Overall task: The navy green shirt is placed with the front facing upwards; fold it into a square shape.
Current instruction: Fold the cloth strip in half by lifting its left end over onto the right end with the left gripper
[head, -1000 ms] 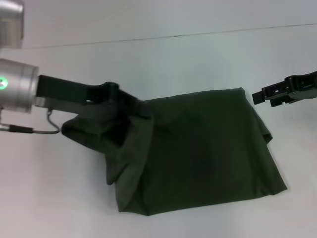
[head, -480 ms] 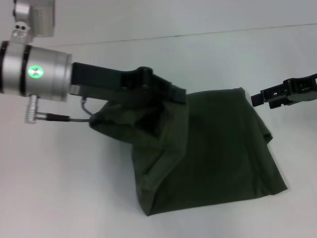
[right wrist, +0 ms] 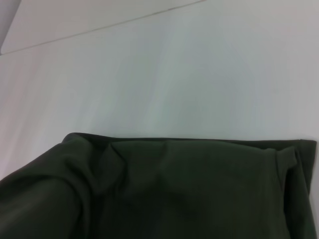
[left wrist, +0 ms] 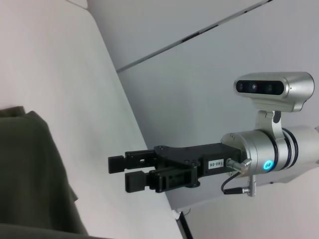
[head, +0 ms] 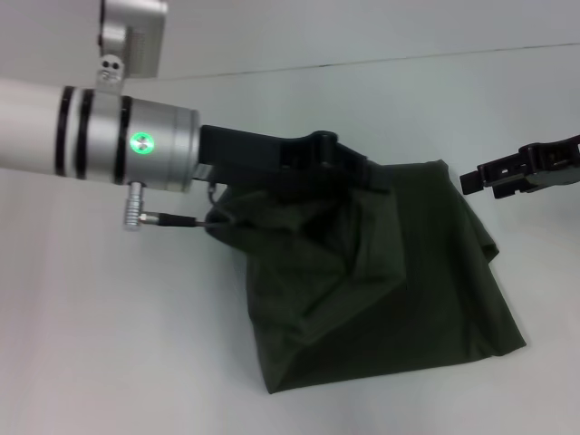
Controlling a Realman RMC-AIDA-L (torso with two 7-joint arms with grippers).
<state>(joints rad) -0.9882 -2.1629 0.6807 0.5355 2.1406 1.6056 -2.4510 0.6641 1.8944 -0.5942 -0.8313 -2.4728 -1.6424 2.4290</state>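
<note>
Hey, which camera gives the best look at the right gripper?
The left wrist view: the right gripper shows side-on with its wrist, fingers widely parted, holding nothing. The head view catches it only at the frame edge, beside the navy green shirt. The right wrist view shows none of it.

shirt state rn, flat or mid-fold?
Mid-fold. The left gripper holds one edge of the navy green shirt lifted over its middle, cloth bunched beneath; the rest lies flat. The right gripper waits apart.

Plain lab-like test bench, bare white tabletop point(head: 109, 344), blank pale wall point(head: 362, 27) behind, no furnishings
</note>
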